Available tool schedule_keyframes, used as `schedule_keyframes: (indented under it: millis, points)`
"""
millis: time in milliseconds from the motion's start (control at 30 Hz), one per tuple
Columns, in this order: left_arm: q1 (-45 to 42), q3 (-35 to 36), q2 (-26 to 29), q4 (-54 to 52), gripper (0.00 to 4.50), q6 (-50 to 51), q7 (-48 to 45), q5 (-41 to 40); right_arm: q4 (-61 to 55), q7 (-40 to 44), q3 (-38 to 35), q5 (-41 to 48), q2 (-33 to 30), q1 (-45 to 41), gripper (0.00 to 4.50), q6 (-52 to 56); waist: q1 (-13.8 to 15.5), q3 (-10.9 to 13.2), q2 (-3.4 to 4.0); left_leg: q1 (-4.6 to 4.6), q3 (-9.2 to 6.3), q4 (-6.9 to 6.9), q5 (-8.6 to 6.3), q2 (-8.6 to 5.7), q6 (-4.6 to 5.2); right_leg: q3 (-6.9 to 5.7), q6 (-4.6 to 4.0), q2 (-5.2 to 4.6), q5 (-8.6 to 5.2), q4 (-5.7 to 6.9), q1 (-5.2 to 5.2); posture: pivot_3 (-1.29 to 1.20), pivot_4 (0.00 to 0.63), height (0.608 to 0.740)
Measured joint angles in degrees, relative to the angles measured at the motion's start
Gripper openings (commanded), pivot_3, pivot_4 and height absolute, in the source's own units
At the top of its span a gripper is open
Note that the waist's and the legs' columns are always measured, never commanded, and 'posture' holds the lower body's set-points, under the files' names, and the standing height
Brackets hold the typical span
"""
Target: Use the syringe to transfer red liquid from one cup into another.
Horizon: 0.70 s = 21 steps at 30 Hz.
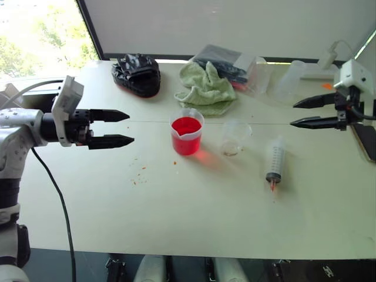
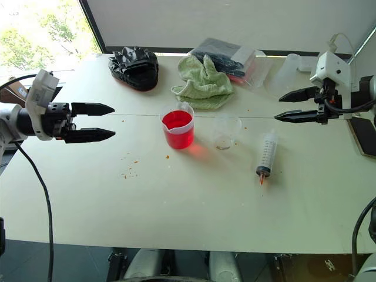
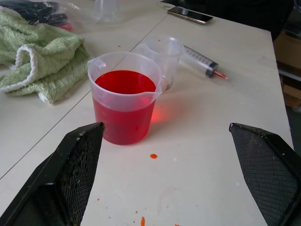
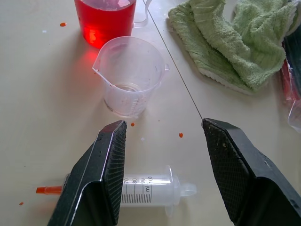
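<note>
Clearly, the left gripper (image 1: 130,128) stood wide at nine o'clock of the spouted clear beaker (image 1: 187,136) of red liquid (image 1: 186,126); the light, slippery clear plastic syringe (image 1: 274,160) lay on the worktop (image 1: 194,205), best gripped mid-barrel, the parted, empty right gripper (image 1: 296,113) at its one o'clock.

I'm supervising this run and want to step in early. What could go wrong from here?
1. The beaker is about two-thirds full of red liquid; a bump from either gripper would likely spill it.
2. The syringe lies flat, so the open right gripper may push or roll it instead of pinching it.
3. The empty small cup stands close beside the beaker and looks light, so it could tip during filling.
</note>
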Motion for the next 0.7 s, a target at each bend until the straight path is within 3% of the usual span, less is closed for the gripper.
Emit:
schedule_keyframes:
  millis: [700]
  points:
    - [-0.2,0.0,0.0,0.1,4.45,-0.6,0.4,0.1,-4.2,-1.4,-0.7,1.6,0.4,3.3,2.67,4.4,0.0,0.0,0.00,0.00,0.00,0.00,0.00,0.00,0.00,0.00,0.00,-0.01,0.00,0.06,-0.01,0.00,0.150,0.711]
